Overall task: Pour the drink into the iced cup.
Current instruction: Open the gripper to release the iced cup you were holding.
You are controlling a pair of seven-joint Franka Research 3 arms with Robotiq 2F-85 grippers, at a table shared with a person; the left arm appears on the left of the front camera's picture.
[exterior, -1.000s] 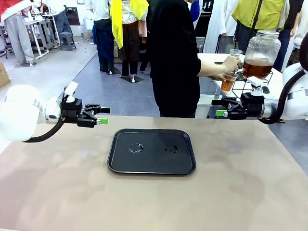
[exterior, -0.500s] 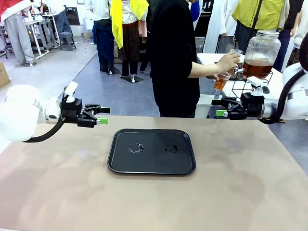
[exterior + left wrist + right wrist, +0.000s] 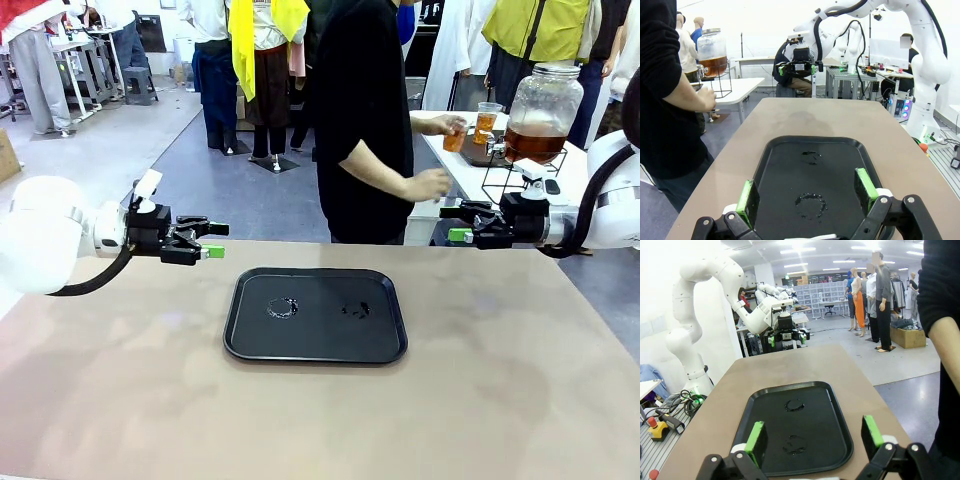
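Meanwhile both grippers — left (image 3: pixel 207 240), right (image 3: pixel 462 224) — gape wide, flanking the black tray (image 3: pixel 315 315).

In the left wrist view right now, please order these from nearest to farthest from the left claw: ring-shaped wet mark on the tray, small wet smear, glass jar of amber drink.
1. Ring-shaped wet mark, on the black tray just beyond the left claw.
2. Small wet smear, farther along the tray.
3. Glass jar of amber drink, far upper left, on a wire stand.

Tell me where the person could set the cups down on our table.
The black tray holds nothing but two wet ring marks. Bare tabletop borders it on every side. The left gripper and right gripper hover open near the far corners.
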